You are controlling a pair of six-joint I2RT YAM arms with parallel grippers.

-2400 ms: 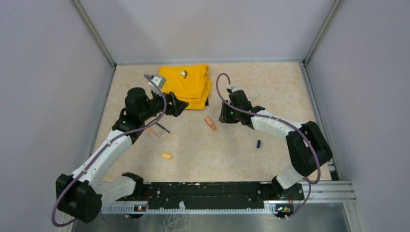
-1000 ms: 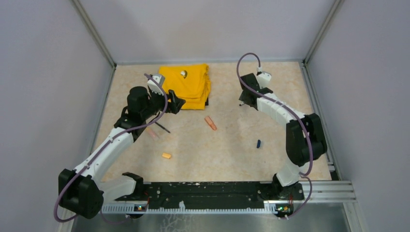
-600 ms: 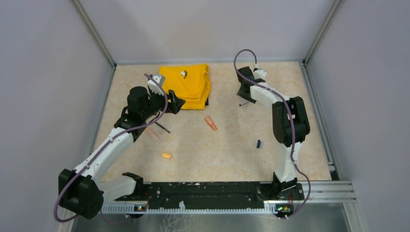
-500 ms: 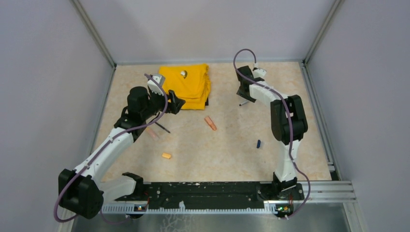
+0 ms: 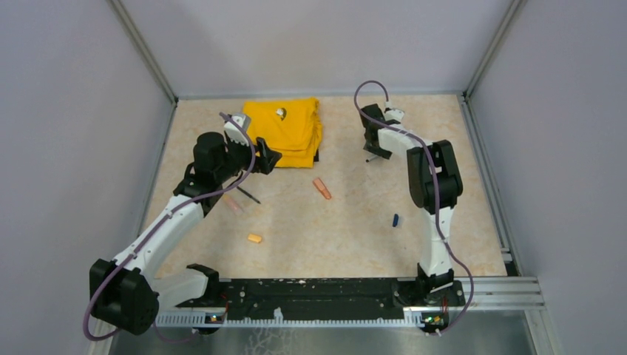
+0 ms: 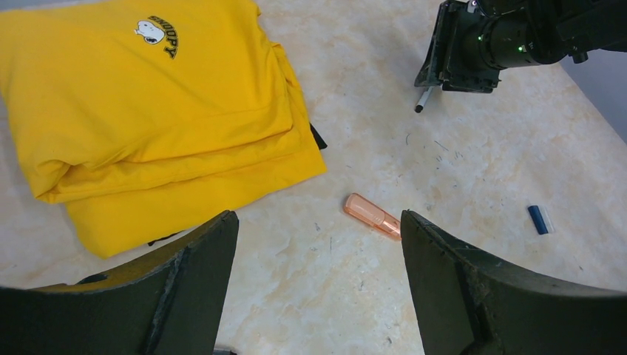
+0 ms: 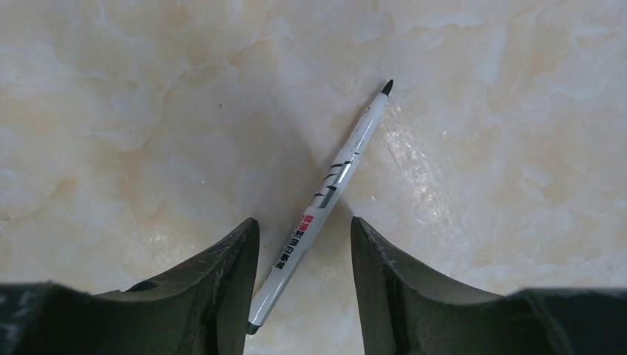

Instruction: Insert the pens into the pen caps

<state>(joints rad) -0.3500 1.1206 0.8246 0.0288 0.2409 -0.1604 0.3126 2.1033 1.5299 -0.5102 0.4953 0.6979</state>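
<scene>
A thin silver-white pen (image 7: 325, 192) lies on the table between the jaws of my right gripper (image 7: 303, 229). The jaws straddle it, open, its lower end close against the left finger (image 7: 236, 251). From above, this gripper (image 5: 372, 148) points down at the back right. My left gripper (image 5: 268, 158) hangs open and empty by the yellow cloth (image 5: 285, 129). An orange marker (image 5: 322, 188) lies mid-table, also ahead of the left jaws (image 6: 372, 215). A second orange marker (image 5: 234, 204) and a thin dark pen (image 5: 249, 196) lie under the left arm. The light orange cap (image 5: 254, 238) and dark blue cap (image 5: 395, 220) lie apart.
The folded yellow cloth (image 6: 148, 111) takes up the back middle of the table. Grey walls enclose the table on three sides. The right arm's elbow (image 5: 432, 177) stands high over the table's right half, near the blue cap (image 6: 540, 220).
My right gripper left the middle by the orange marker, swung to the back right and settled over the silver-white pen, its jaws widening a little. The left arm barely moved.
</scene>
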